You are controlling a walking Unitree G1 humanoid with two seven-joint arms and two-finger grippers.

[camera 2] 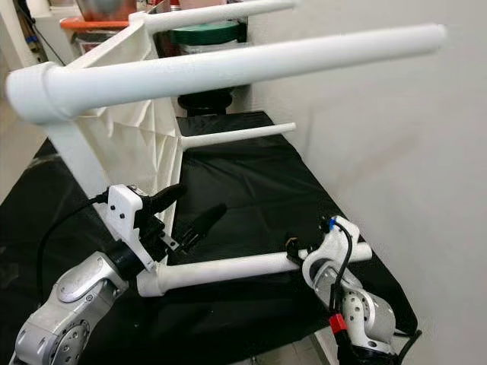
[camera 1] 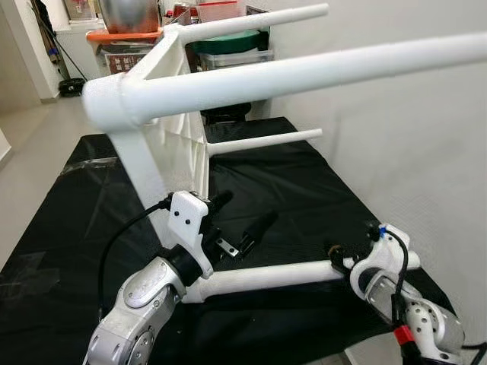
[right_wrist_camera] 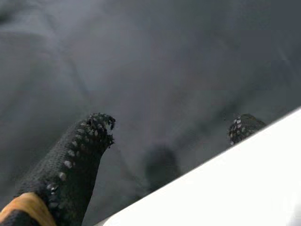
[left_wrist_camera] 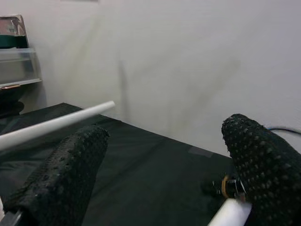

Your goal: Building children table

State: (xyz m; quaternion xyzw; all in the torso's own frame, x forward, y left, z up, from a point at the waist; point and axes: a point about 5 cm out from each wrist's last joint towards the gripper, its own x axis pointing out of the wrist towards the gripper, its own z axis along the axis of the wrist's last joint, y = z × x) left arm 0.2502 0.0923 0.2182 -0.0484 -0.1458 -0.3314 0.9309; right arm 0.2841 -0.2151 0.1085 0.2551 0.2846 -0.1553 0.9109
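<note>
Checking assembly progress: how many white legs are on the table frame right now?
4: top far leg, top near leg, lower far leg, lower near leg at the black mat, by the right pincer.

Even, bright indoor light fills both eye views; the nearest white table leg (camera 1: 304, 72) blurs softly. The right wrist view is dim, grey and defocused.

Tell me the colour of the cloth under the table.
Black, the cloth under the white table; clearest in the left eye view.
</note>
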